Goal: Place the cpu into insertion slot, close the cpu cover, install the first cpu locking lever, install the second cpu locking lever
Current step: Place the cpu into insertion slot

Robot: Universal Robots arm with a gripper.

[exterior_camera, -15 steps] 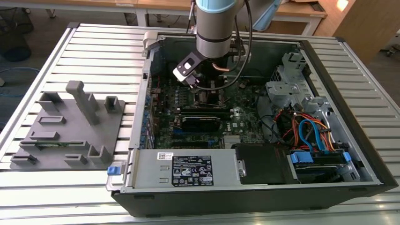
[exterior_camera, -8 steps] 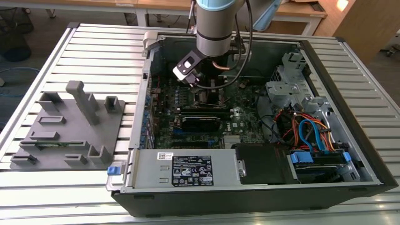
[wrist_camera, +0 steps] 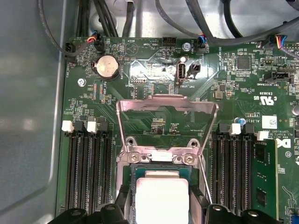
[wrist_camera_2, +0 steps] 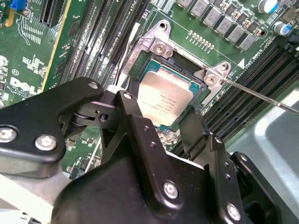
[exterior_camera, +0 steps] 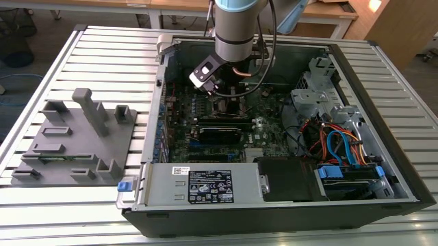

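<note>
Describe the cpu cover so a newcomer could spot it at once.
In the open case, find the green board and the silver-topped cpu between two banks of black memory slots. The cpu cover is the thin silvery frame hinged beside it, standing open; alone there, it has a see-through window.

In the second wrist view the pincer (wrist_camera_2: 159, 109) covers one edge of the cpu (wrist_camera_2: 164, 95).
</note>
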